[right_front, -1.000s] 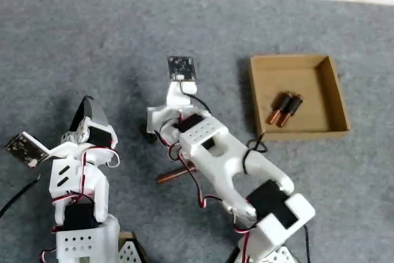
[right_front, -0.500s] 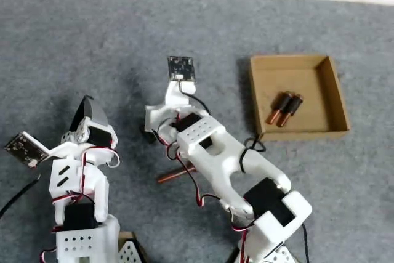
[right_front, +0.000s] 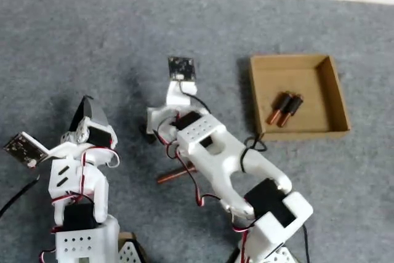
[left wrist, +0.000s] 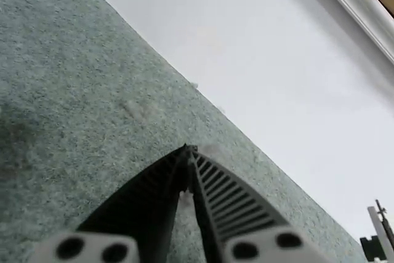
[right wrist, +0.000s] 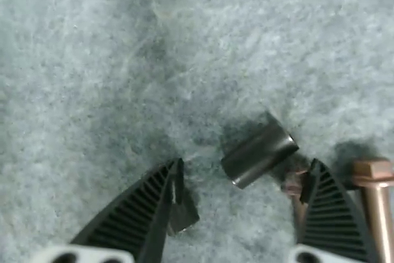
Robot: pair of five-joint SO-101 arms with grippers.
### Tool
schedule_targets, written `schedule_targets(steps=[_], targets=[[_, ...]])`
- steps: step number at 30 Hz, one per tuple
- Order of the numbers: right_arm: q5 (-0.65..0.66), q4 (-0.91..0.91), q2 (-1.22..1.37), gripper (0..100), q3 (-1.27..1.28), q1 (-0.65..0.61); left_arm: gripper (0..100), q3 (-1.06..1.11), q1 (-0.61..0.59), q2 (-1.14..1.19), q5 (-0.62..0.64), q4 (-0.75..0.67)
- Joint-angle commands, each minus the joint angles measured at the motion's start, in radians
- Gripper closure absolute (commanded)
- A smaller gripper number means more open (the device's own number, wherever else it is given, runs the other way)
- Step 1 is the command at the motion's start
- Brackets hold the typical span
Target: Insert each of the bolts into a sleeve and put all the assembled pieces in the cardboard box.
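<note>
Left hand (left wrist: 186,153) pressed together, idle; right hand (right wrist: 245,173) spread astride a short dark metal sleeve (right wrist: 258,154) on the grey carpeted tabletop (right_front: 92,41). The copper hex-head bolt (right wrist: 372,204) just beside one finger risks being caught or knocked on closing. Beyond, two assembled pieces (right_front: 284,109) lie in the brown cardboard box (right_front: 265,69).

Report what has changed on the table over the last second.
Almost nothing. The right arm wavered a touch and came back. Its open right gripper took hold of nothing, and the dark sleeve lies between its fingers, beside the copper bolt. The left arm, the shut left gripper, the cardboard box and its two assembled pieces stayed put.
</note>
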Motion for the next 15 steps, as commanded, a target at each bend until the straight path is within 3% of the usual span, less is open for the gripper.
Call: schedule_targets(steps=[1, 15], targets=[[-0.011, 0.038, 0.004, 71.7, 0.004, -0.002, 99, 0.022, -0.010, -0.002, 0.005, -0.014], [-0.037, 0.136, -0.042, 71.7, -0.105, -0.030, 99, 0.022, -0.027, -0.004, 0.009, -0.014]])
